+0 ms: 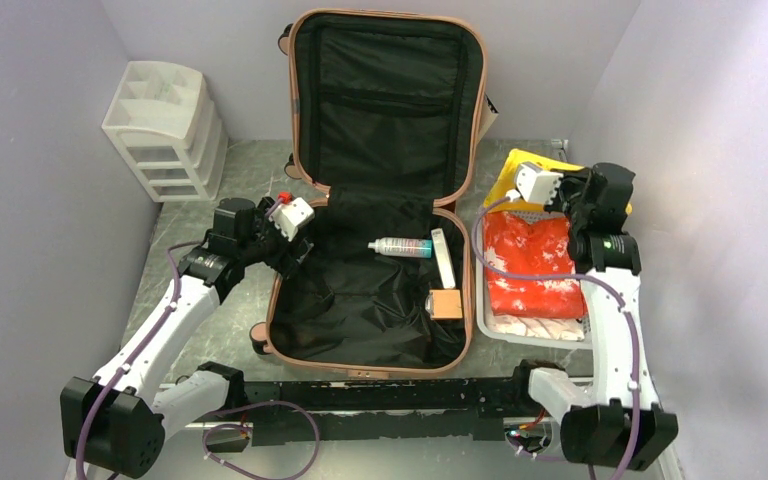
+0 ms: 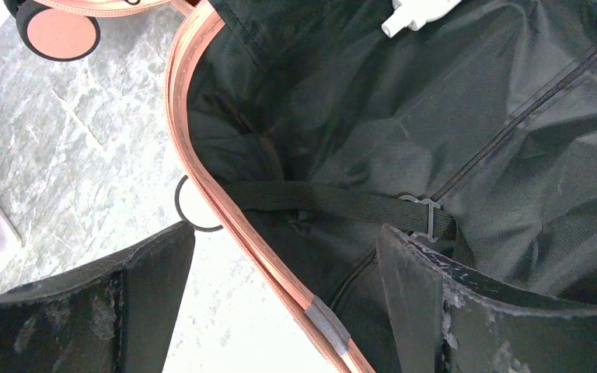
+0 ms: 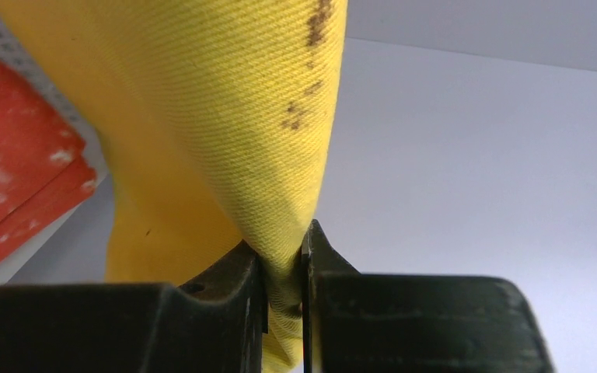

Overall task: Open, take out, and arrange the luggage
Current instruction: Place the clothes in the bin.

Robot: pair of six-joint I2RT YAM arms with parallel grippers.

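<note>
The two arm bases and the black rail [image 1: 380,410] joining them are sitting nearest, along the near edge of the grey marbled desk [image 1: 250,170]. Just beyond them the luggage [image 1: 390,120] is lying open in the middle of the desk. Its lid is standing up toward the back wall and its lower half is lying flat, with black lining showing in both. A spray bottle [image 1: 403,246], a flat white stick [image 1: 443,258] and a small orange-brown box [image 1: 447,304] are lying toward the right of the lower half. The left jaws are standing wide open and gripping nothing, hanging over the left rim so that the pink edge is running between them. A black strap [image 2: 342,203] with a buckle is lying across the lining beneath. The right jaws are pinching a fold of yellow cloth [image 3: 241,93] at the far end of a white tray [image 1: 535,335], which is sitting just beside the luggage's right side. A red-orange cloth [image 1: 530,265] is lying in the tray. A white drawer unit [image 1: 165,130] is standing in the far left corner.
</note>
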